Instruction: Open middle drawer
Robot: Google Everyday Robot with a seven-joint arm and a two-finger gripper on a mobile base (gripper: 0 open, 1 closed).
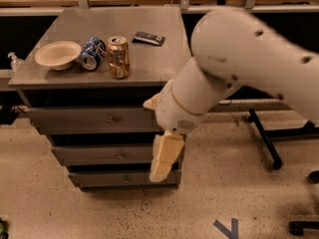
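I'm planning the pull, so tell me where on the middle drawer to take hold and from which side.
Grip the small round knob at the centre of the middle drawer, coming straight in from the front. The front is flat and shut, with nothing else to hold. The gripper hangs before that drawer's right end as seen, so it probably needs to shift toward the centre first.

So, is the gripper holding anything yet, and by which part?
Nothing held, as far as shows: the gripper hangs before the middle drawer's right end, off its knob.

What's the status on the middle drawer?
Gripper low at right end of middle drawer. Drawer looks shut, knob untouched. Nothing blocking knob.
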